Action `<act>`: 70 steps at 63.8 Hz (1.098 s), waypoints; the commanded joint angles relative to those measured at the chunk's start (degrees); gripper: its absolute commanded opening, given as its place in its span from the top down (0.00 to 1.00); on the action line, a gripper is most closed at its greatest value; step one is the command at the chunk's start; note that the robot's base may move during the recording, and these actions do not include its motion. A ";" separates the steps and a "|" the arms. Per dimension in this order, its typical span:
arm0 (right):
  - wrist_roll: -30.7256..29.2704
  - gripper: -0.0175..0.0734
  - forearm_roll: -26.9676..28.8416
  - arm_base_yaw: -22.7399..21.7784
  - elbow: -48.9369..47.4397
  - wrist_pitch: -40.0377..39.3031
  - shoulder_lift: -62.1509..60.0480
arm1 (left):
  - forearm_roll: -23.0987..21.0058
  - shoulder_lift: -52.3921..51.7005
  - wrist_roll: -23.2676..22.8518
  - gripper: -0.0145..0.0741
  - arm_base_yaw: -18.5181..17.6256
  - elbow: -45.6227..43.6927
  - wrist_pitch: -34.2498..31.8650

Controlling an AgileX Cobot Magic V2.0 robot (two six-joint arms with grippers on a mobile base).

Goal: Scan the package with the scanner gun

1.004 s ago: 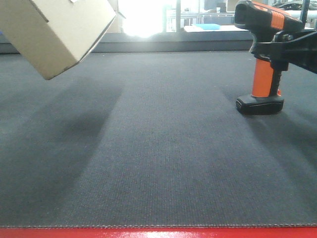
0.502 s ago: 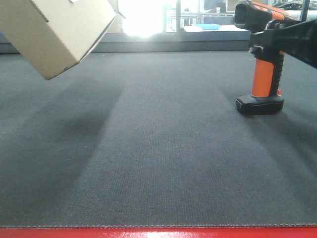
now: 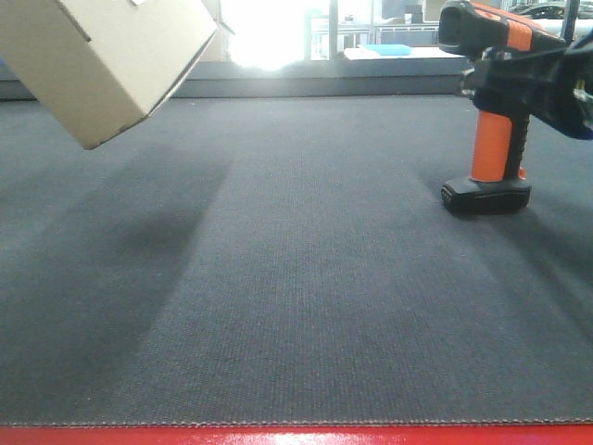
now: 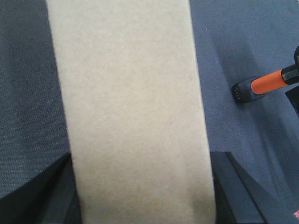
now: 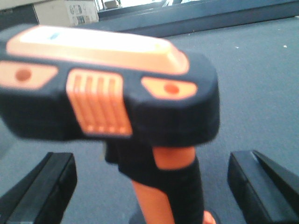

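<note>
Note package (image 3: 111, 56) clamped aloft at upper left in the left gripper (image 4: 142, 177), clear of the mat (image 3: 296, 297); note right gripper (image 5: 154, 186) spread wide astride the standing scanner gun (image 3: 491, 139), gripping nothing; centre on orange handle, close squarely, avoid tipping.

1 package (image 3: 102, 65), 1 scanner gun (image 3: 491, 146)

The counter (image 3: 306, 297) is covered in dark grey woven fabric, edged red at the front. The scanner gun (image 3: 491, 148) is stood upright on its base, right side.
</note>
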 commanded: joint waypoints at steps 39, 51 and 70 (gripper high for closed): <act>0.88 0.19 0.27 0.15 -2.49 -4.93 4.13 | -0.60 -0.12 -0.38 0.96 0.06 -0.23 -0.42; 0.88 0.19 0.27 0.15 -4.66 -3.61 4.23 | -0.60 -0.12 -0.38 0.96 0.06 -0.23 -0.42; 0.88 0.19 0.27 0.15 -5.78 -0.99 4.23 | -0.60 -0.12 -0.38 0.96 0.06 -0.23 -0.42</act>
